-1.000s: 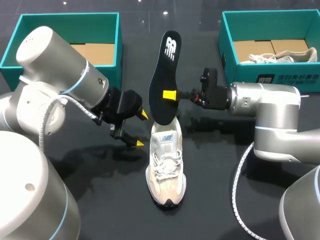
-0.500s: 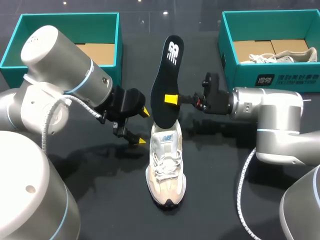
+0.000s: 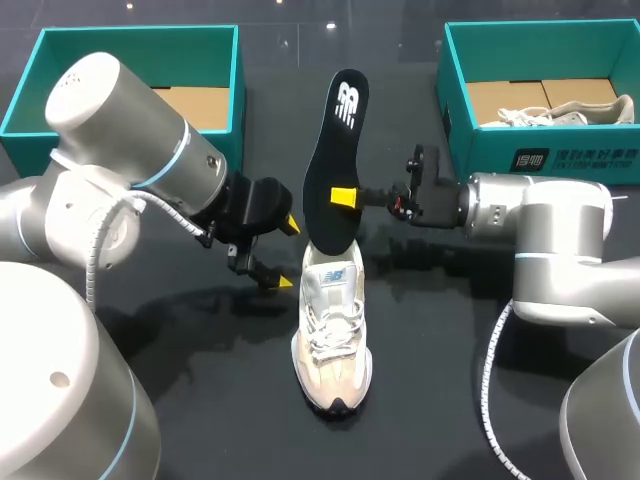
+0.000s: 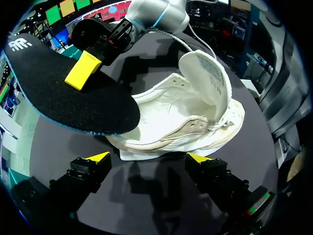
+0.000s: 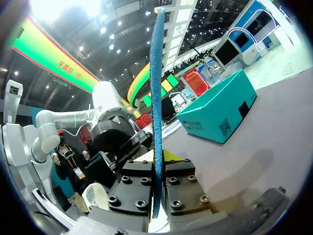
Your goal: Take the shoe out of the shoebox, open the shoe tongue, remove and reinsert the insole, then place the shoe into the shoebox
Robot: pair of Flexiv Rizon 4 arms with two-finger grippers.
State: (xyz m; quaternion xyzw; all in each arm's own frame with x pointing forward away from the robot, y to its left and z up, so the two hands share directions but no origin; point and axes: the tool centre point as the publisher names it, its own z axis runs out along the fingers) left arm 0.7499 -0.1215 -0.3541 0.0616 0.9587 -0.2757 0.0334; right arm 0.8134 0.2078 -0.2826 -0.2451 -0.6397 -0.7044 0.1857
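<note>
Head view: the right arm comes in level, the right gripper's fingers pinching the black foam insole upright, its lower end at the cream lace-up sneaker's collar on the dark tabletop. 
Left wrist view: the left gripper's fingers are wide apart and empty, near the sneaker's side. The tongue is lifted. 
Right wrist view: the insole shows edge-on, clamped from both sides.

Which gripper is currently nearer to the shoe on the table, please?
Left. The left gripper sits open just beside the heel of the shoe; the right gripper is higher up, shut on the insole above it.
</note>
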